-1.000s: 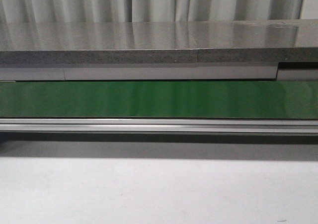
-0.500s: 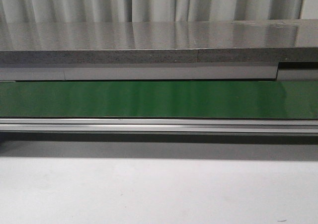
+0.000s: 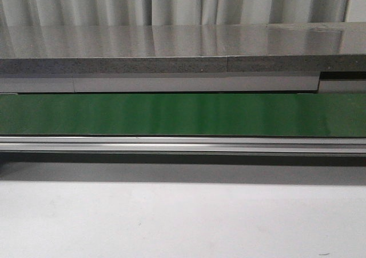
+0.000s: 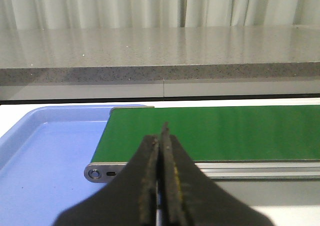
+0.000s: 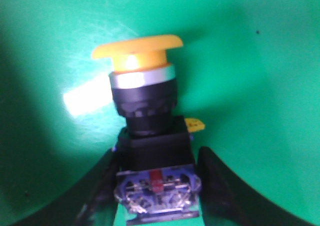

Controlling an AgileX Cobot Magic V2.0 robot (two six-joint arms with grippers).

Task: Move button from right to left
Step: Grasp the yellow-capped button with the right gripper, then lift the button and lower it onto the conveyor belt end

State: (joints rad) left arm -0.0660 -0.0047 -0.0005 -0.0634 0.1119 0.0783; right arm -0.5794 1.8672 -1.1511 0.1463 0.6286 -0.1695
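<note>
In the right wrist view, the button [image 5: 145, 136] lies on the green belt [image 5: 260, 85], its yellow-orange mushroom cap pointing away from the camera and its black body with the blue terminal block nearest the lens. The right gripper [image 5: 156, 186] has its two dark fingers [image 5: 220, 186] spread apart, one on each side of the button's body; whether they touch it cannot be told. In the left wrist view, the left gripper [image 4: 160, 186] has its fingers pressed together with nothing between them, hovering near the end of the green conveyor belt [image 4: 215, 131], beside a blue tray [image 4: 45, 156]. The front view shows the belt [image 3: 183, 115], its aluminium rail [image 3: 183, 145] and the pale surface [image 3: 183, 218], with neither arm nor button in sight.
</note>
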